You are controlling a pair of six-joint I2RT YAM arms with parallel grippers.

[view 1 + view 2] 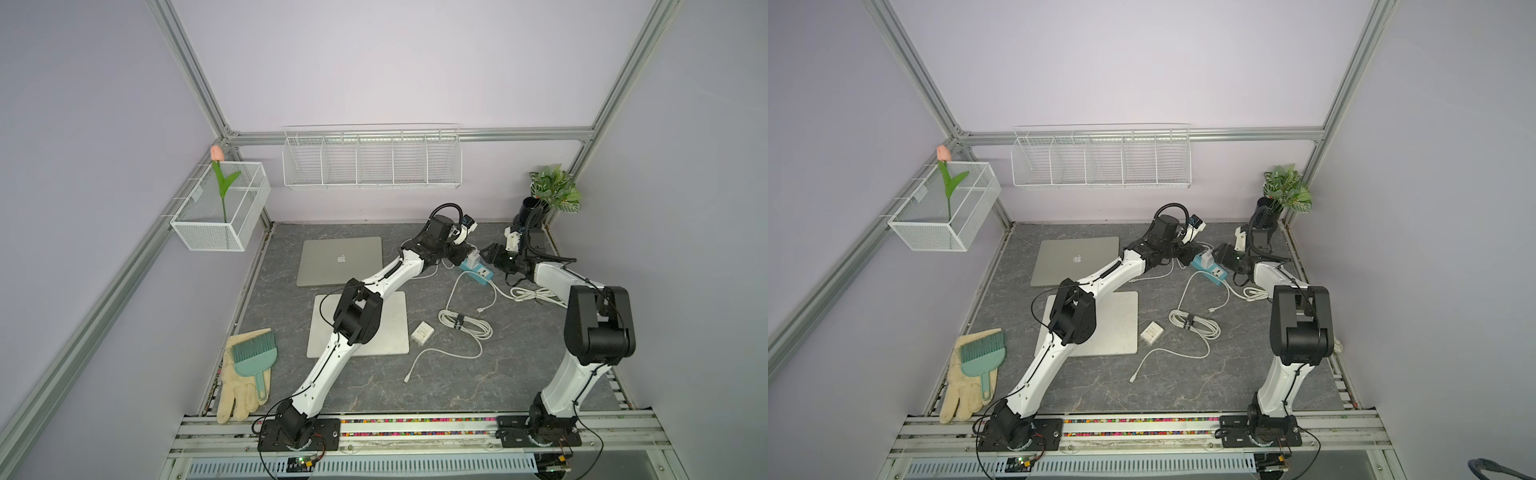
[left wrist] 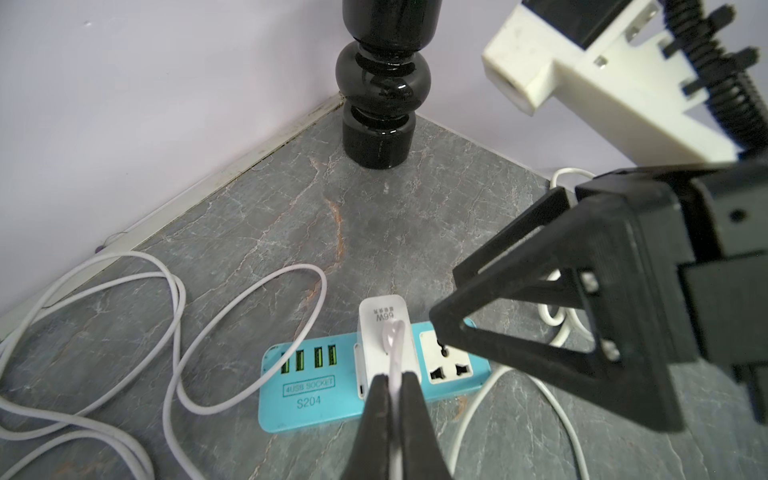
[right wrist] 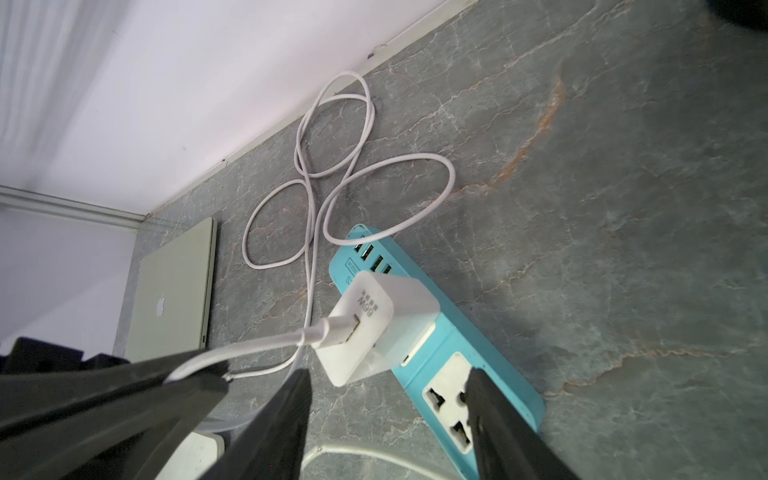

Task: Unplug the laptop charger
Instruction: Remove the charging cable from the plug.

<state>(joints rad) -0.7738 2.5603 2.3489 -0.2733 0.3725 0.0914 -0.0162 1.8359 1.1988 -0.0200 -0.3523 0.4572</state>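
The white laptop charger (image 2: 386,332) stands plugged into a turquoise power strip (image 2: 307,399) at the back right of the table, seen in both top views (image 1: 473,261) (image 1: 1207,258). Its white cable (image 2: 397,353) leaves the charger's top. My left gripper (image 2: 394,376) is shut on that cable just short of the charger. My right gripper (image 3: 388,374) is open beside the charger (image 3: 374,328). One of its fingers (image 3: 490,407) hovers above the strip's empty socket (image 3: 449,395); the other hangs over the table. The closed silver laptop (image 1: 340,259) lies to the left.
Cable loops (image 3: 345,166) lie by the back wall. A black vase (image 2: 380,83) with a plant (image 1: 555,187) fills the back right corner. A second white adapter (image 1: 422,333), a coiled cable (image 1: 465,324), a grey pad (image 1: 390,328) and a glove with brush (image 1: 249,365) lie nearer the front.
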